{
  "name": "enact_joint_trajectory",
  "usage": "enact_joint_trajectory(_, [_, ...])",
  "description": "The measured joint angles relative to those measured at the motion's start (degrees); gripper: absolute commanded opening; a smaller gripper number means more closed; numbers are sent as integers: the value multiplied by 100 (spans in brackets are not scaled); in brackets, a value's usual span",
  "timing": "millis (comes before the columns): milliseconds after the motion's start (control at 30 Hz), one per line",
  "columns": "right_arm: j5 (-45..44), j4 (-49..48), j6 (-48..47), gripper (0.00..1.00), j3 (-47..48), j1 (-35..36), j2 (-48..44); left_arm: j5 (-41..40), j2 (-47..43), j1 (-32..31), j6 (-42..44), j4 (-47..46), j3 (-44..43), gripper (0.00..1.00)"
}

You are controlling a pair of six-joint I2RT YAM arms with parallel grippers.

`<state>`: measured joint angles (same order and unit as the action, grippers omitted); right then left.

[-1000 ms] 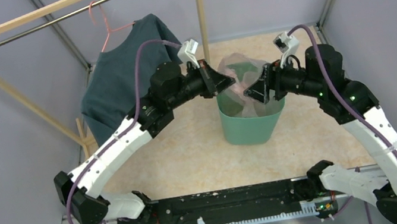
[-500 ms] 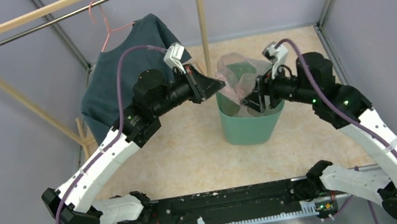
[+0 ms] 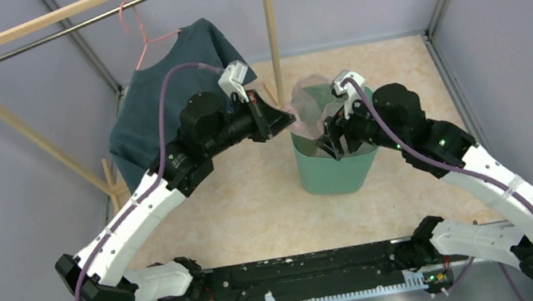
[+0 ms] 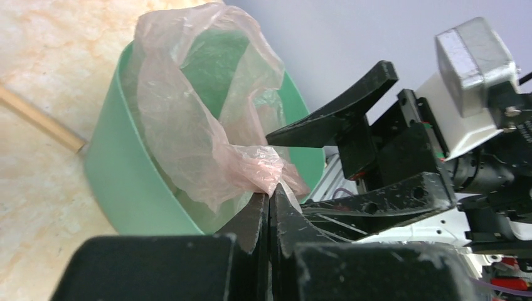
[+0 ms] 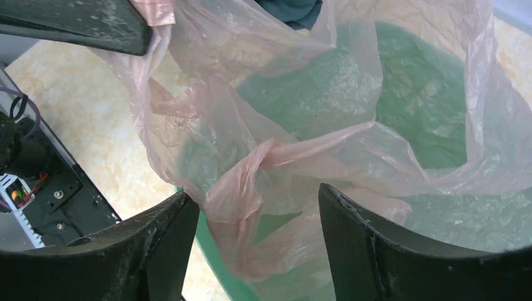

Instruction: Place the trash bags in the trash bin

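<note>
while draped in the mint-green plastic bin (image 3: 332, 176), wrinkled translucent pale-pink film bag (image 4: 188, 125) is pinched by left gripper (image 4: 270, 197); right gripper (image 5: 254, 197) spread.

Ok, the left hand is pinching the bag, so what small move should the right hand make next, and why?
Probably close the right hand on the bunched fold of the trash bag. That fold sits between its open jaws above the trash bin, while the left hand pins another edge, so gripping would let it spread the bag.

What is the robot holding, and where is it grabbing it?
Left end effector pinches the pink trash bag by a bunched edge. Right end effector is open, holding nothing.
</note>
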<state>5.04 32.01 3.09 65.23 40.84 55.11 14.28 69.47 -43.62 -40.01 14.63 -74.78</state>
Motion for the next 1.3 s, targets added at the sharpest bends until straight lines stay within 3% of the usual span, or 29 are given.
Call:
enact_joint_trajectory(167, [118, -107, -4, 59, -168, 2, -186, -87, 0, 98, 133, 284, 0, 0])
enact_joint_trajectory(467, [632, -470, 11, 57, -415, 2, -310, -221, -85, 195, 286, 529, -68, 0])
enact_joint_trajectory(867, [1191, -717, 669, 1, -463, 2, -76, -354, -221, 236, 439, 710, -131, 0])
enact_joint_trajectory(900, [1207, -719, 776, 0, -404, 2, -87, -387, -258, 236, 452, 732, -131, 0])
enact_joint_trajectory(1033, [1121, -752, 1357, 1, -232, 4, -258, -476, -422, 262, 490, 839, -131, 0])
enact_joint_trajectory(1167, [986, -946, 1998, 28, -214, 4, -400, -481, -535, 271, 505, 859, -120, 0])
enact_joint_trajectory(1300, [960, -1322, 2511, 35, -339, 4, -391, -468, -562, 271, 505, 863, -42, 0])
